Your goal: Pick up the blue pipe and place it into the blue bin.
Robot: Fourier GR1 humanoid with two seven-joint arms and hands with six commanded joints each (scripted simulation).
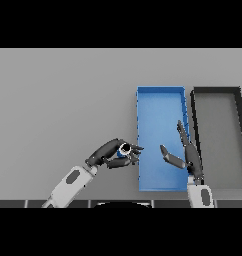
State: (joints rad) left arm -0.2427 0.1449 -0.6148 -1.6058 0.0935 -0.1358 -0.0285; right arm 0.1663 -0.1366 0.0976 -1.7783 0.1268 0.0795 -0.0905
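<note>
Just left of the blue bin [161, 100], left hand [113, 152], fingers curled round the blue pipe [124, 149], pipe's open round end facing up. Fingertips of that hand reaching right to the bin's left wall, pipe itself outside the bin, just beside that wall. Whether lifted off the grey table [63, 100] or resting on it, impossible to tell. Right of that hand, over the bin's lower right part, right hand [188, 156], fingers straight and pointing away from the robot, thumb spread toward the left hand, holding nothing. Further right, touching or nearly touching the blue bin's side, black bin [218, 135].
</note>
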